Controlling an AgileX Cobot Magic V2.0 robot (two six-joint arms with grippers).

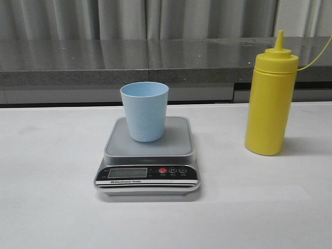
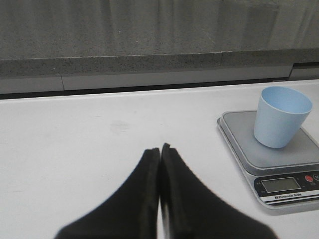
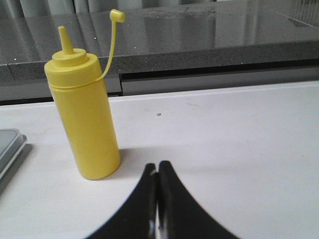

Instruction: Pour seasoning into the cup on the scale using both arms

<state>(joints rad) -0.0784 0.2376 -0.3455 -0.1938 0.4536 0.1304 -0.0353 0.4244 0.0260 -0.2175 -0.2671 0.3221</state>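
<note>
The pale blue cup (image 1: 144,111) stands upright on the platform of the silver-grey scale (image 1: 148,171), mid-table in the front view. The yellow seasoning bottle (image 1: 271,101) stands upright on the table to the right of the scale, its cap tip dangling on a thin tether. In the left wrist view my left gripper (image 2: 160,148) is shut and empty, apart from the cup (image 2: 280,117) and scale (image 2: 239,144). In the right wrist view my right gripper (image 3: 157,165) is shut and empty, a short way from the bottle (image 3: 85,117). Neither arm shows in the front view.
A dark grey speckled counter (image 1: 155,59) with a raised ledge runs along the back of the white table (image 1: 52,171). Grey curtains (image 1: 129,18) hang behind it.
</note>
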